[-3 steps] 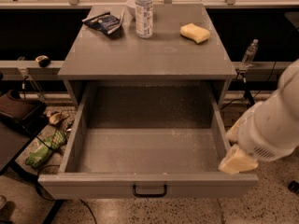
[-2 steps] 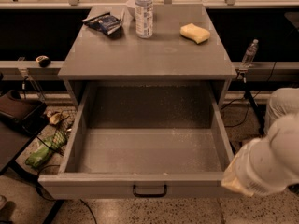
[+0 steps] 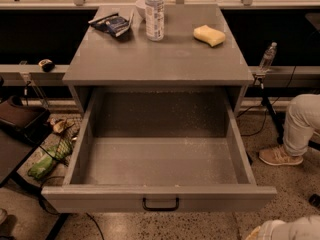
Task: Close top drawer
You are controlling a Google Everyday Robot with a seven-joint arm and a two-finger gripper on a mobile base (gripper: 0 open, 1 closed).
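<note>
The top drawer (image 3: 160,199) is a wide, deep grey drawer pulled fully out of the grey cabinet (image 3: 160,59). Its inside is empty. A small black bar handle (image 3: 160,204) sits at the centre of its front panel. Only a sliver of my gripper (image 3: 256,232) and my pale arm (image 3: 290,230) shows at the bottom right corner. The gripper is below the drawer's front right corner, apart from it.
On the cabinet top stand a water bottle (image 3: 154,11), a yellow sponge (image 3: 209,35) and a dark snack packet (image 3: 112,24). A person's leg (image 3: 302,121) and shoe (image 3: 280,156) are at the right. Bags and cables (image 3: 47,159) lie on the floor at the left.
My arm and gripper have moved down and right, away from the drawer's front right corner, almost out of view. The drawer has not moved.
</note>
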